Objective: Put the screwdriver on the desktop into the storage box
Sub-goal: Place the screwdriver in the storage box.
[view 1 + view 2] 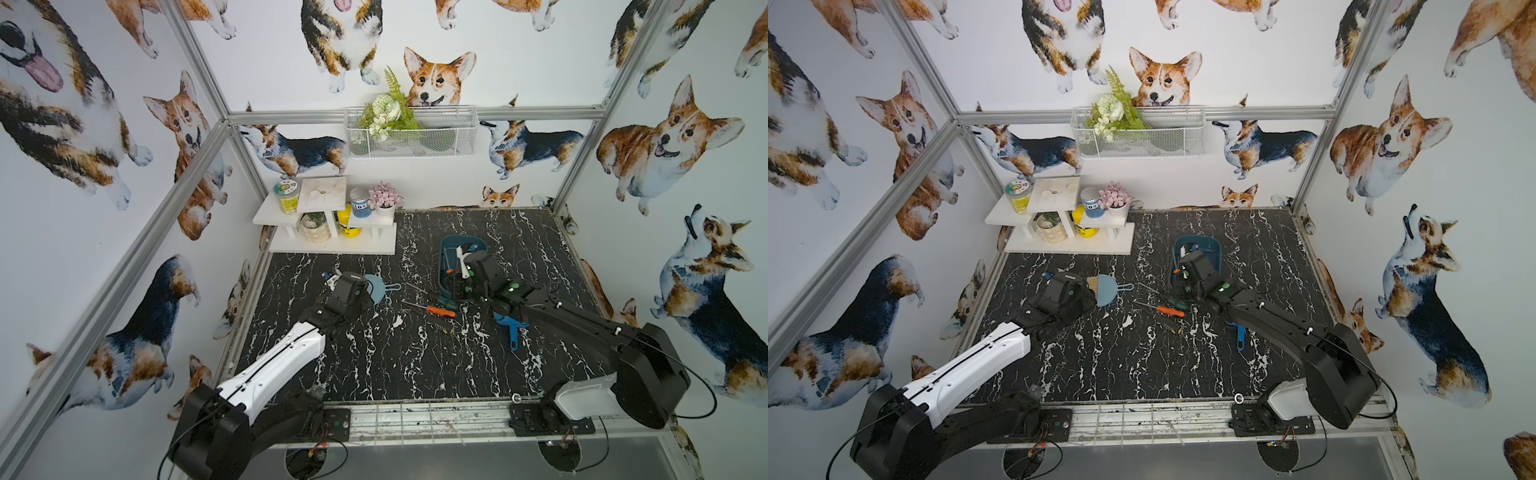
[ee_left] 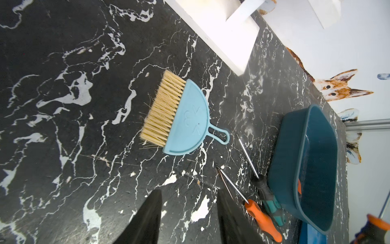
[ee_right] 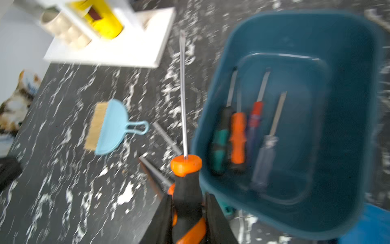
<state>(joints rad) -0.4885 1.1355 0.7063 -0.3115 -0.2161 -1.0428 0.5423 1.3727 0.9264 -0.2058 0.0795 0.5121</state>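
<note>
- Desktop (image 1: 374, 365): a wide bare stretch of marble at lower centre in both top views; things crowd at mid-frame.
- Storage box (image 1: 445, 249) sits right of centre, well away from the desktop's edges. The shelf (image 1: 332, 245) is at upper left and the dustpan (image 1: 513, 328) just below the box.
- Right gripper (image 3: 187, 202) is clamped tight on the black-and-orange handle of the held screwdriver (image 3: 185, 164).
- In the right wrist view, the shaft runs straight up the frame, just left of the box rim. The view is blurred.
- In the top views, the right gripper hangs over the lower half of the box.
- Four screwdrivers (image 3: 238, 137) lie side by side on the box floor.
- Orange screwdriver (image 2: 263, 219) and teal screwdriver (image 2: 272, 200) lie on the desktop, just beside the outer wall of the box.
- Left gripper (image 2: 188, 193) is partly open with nothing in it. It is over the marble, with the brush (image 2: 185, 118) above it in frame and the orange screwdriver's shaft just right of one finger.
</note>
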